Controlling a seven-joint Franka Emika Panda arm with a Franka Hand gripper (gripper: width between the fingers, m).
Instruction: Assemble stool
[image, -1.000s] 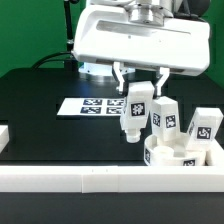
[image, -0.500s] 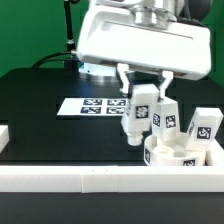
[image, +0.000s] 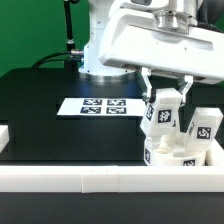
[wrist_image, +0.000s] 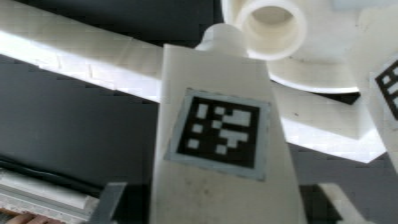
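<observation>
A short blocky white leg (image: 164, 112) with a black-and-white square tag on its face hangs tilted in the hand (image: 166, 97), whose two fingers are closed on its upper end. In the wrist view the same leg (wrist_image: 217, 140) fills the middle, a small peg at its far end pointing toward a round socket in the thick white seat disc (wrist_image: 313, 45). The seat disc (image: 178, 158) lies on the black worktop (image: 60, 130) against the white border rail (image: 90, 181) at the exterior view's right, with two other tagged legs standing in it, and the arm reaches down from above with the held leg directly over the disc.
</observation>
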